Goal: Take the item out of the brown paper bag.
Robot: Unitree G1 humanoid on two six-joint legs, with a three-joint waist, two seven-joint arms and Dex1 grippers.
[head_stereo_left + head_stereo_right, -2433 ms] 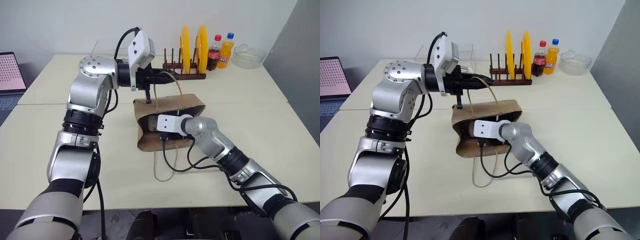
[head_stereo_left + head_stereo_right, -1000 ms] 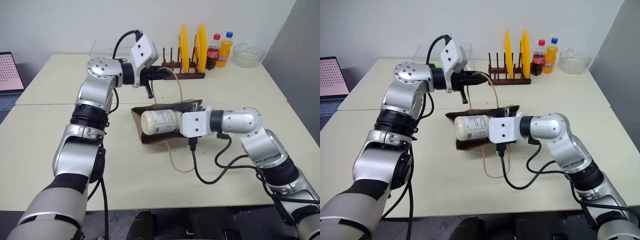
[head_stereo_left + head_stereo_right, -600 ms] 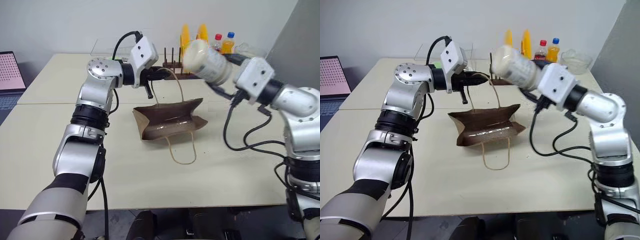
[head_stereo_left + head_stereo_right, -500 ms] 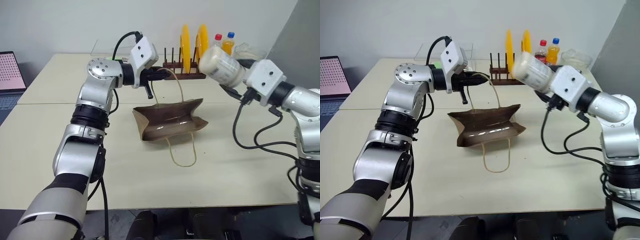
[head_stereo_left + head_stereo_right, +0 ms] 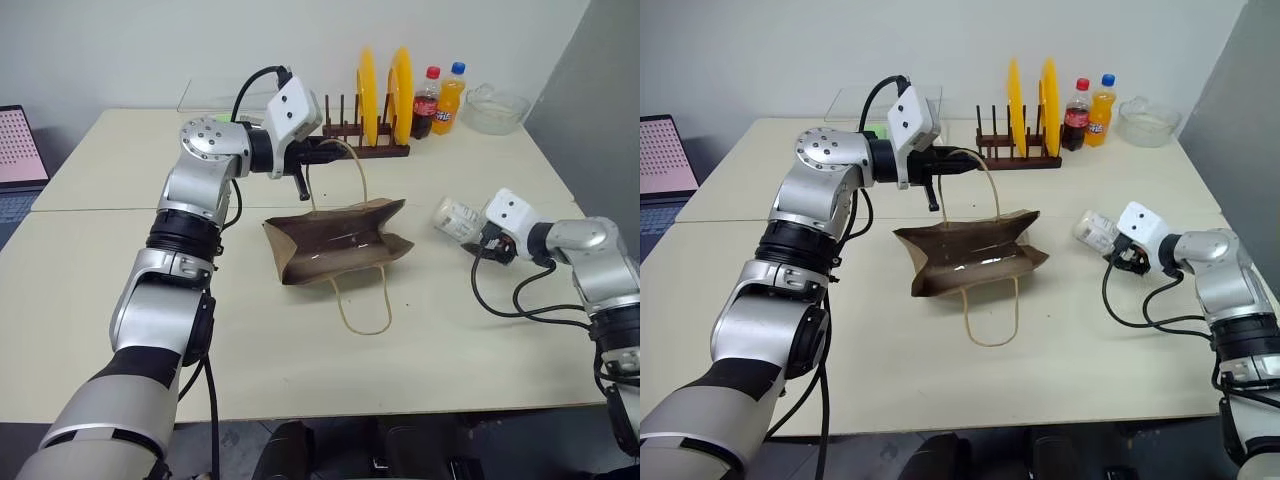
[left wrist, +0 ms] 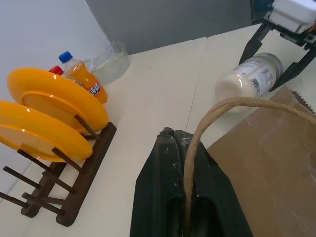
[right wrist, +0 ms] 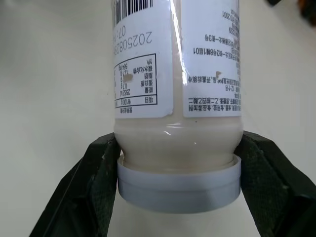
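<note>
The brown paper bag (image 5: pixel 335 240) lies on its side mid-table, its mouth facing me. My left gripper (image 5: pixel 330 148) is shut on its upper loop handle (image 6: pixel 210 121) and holds it above the bag. The other handle (image 5: pixel 365 305) lies flat on the table. The item, a white bottle (image 5: pixel 456 215) with a printed label, is out of the bag and to its right, tilted low over the table. My right gripper (image 7: pixel 178 143) is shut on the bottle's cap end, one finger (image 7: pixel 94 173) on each side.
At the back stand a wooden rack with two yellow plates (image 5: pixel 385 85), a cola bottle (image 5: pixel 429 102), an orange soda bottle (image 5: pixel 452 98) and a glass bowl (image 5: pixel 497 108). A laptop (image 5: pixel 20 145) sits at the far left. A grey wall borders the right.
My right gripper drew the bottle out of the bag, swung it up and to the right, then brought it down right of the bag. The left gripper kept hold of the handle.
</note>
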